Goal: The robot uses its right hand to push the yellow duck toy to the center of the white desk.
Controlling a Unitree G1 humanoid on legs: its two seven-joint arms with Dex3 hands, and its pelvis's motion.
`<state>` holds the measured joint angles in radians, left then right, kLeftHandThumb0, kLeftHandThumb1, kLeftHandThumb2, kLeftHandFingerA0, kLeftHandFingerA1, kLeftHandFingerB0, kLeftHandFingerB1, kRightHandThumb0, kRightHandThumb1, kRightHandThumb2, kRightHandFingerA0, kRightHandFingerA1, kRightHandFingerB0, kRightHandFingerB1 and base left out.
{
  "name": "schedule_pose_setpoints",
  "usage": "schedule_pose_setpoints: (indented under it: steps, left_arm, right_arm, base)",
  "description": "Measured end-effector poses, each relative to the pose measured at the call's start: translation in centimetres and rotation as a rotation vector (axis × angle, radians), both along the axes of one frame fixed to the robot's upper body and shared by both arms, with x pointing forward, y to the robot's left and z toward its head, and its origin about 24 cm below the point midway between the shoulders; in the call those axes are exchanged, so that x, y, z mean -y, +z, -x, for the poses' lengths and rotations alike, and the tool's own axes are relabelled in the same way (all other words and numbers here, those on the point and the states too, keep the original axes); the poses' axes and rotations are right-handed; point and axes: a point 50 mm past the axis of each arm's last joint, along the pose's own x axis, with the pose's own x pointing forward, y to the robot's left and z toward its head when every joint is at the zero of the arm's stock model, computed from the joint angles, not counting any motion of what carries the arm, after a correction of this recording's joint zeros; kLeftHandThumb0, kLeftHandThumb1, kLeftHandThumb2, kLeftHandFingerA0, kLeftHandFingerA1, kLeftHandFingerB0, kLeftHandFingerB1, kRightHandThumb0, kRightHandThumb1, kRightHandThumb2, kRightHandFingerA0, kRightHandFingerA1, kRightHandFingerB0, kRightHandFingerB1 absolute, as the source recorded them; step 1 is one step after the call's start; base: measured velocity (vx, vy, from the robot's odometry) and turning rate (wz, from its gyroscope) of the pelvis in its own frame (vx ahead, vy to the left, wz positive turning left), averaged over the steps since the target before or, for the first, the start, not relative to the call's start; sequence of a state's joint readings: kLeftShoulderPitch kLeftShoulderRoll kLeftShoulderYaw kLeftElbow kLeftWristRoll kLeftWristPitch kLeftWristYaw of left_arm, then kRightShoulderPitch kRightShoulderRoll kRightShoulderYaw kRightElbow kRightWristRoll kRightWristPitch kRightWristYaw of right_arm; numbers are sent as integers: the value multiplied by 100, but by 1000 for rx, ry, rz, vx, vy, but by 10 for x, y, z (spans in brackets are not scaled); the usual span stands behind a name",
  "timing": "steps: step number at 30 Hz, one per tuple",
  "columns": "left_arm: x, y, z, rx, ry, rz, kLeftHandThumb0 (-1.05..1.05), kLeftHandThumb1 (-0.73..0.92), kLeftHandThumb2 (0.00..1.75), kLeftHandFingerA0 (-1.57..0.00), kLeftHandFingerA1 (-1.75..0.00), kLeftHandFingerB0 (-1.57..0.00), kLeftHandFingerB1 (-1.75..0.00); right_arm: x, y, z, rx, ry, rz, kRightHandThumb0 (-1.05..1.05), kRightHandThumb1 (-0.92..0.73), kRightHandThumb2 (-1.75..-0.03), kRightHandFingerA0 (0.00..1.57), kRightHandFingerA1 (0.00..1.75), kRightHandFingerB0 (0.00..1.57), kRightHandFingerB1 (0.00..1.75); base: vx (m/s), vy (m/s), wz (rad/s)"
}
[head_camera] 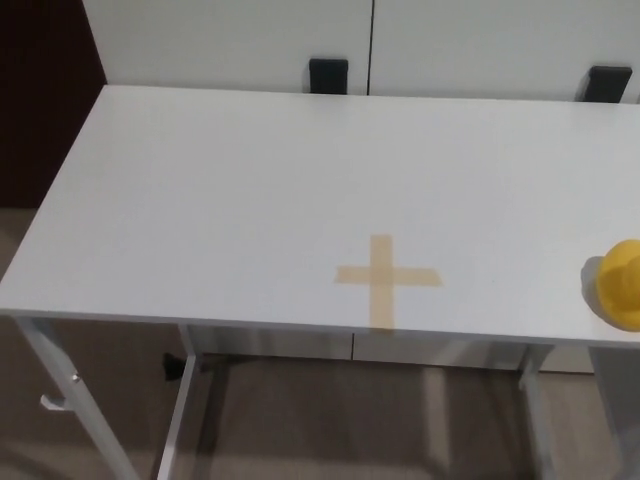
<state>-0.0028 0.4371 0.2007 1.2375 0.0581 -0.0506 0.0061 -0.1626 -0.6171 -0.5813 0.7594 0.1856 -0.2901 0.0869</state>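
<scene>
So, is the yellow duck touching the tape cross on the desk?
Apart. The head view shows the yellow duck at the right edge, and a wide stretch of bare white desk lies between it and the tape cross.

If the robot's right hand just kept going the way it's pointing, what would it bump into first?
That cannot be told: neither hand shows in the head view, so no direction is visible. The yellow duck toy sits at the white desk's right edge, nearest where the right hand would likely enter, with the tape cross further left.

A tan tape cross point(387, 281) is stuck flat near the front edge. Behind stand white cabinet doors point(230, 40) with two black handles point(328, 75), above a brownish floor point(330, 420).
</scene>
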Motion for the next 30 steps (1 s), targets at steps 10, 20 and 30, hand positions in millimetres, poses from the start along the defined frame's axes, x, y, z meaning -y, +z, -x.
schedule_pose_setpoints:
  steps: [10, 20, 30]
  left_arm:
    - [1, -1, 0, 3, 3, 3, 57, -34, 175, -121, -110, -125, -114]
    - [1, 0, -3, 13, 0, 3, 60, -30, 175, -111, -112, -113, -108]
    - [1, 1, -7, 25, 0, 4, 51, -30, 174, -104, -114, -109, -112]
  right_arm:
    - [-51, 21, -50, 47, 226, 0, -80, -92, -74, 0, 26, 8, 23]
    - [-109, -13, -96, -91, 387, -112, -87, -77, -118, 6, 40, 7, 33]
    - [-135, -41, -105, -174, 420, -166, -89, -83, -122, 9, 49, 0, 32]
  base:
    - [0, 0, 0]
    - [0, 0, 0]
    - [0, 0, 0]
